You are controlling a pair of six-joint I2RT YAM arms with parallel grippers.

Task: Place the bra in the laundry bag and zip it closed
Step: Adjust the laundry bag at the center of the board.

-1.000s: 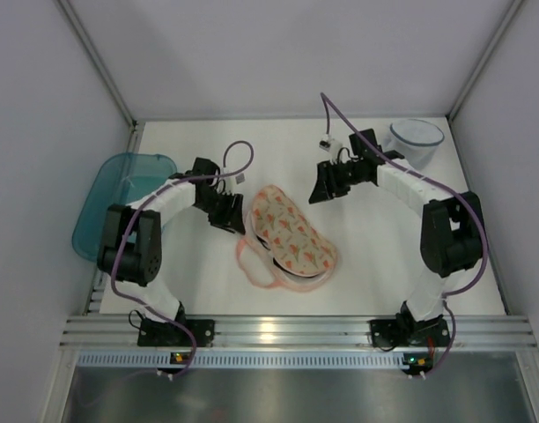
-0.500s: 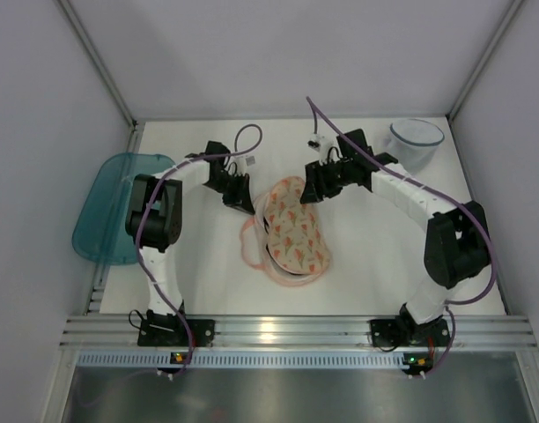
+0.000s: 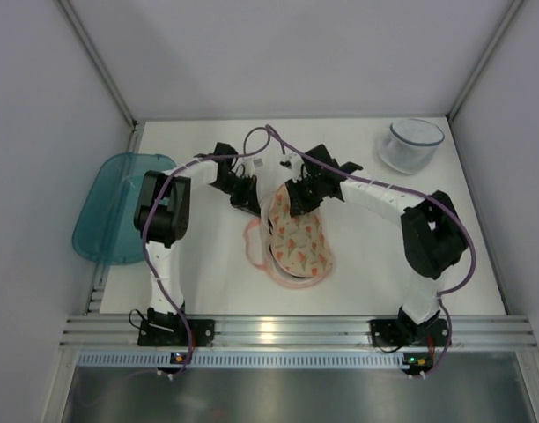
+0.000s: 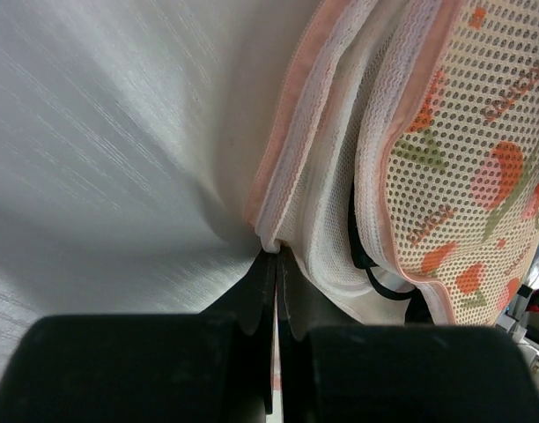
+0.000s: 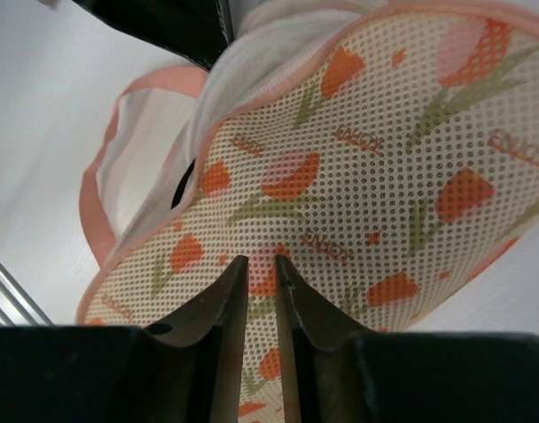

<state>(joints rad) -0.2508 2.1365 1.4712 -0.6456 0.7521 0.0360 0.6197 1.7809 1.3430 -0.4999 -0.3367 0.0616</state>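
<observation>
Two shells of the laundry bag [image 3: 298, 242], mid-bench [image 3: 208, 264], gape toward nine o'clock, with the bra [image 4: 368, 264] showing black between them. The left tool [image 4: 274, 264] pinches the pink edge at ten. The right tool [image 5: 261, 273] is nearly closed on the lid, its grip unclear. Zipping now could snag a strap, I'd say.

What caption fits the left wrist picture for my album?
Left gripper pinches the pink edge of the cream flowery mesh laundry bag; black bra strap peeks out.
</observation>
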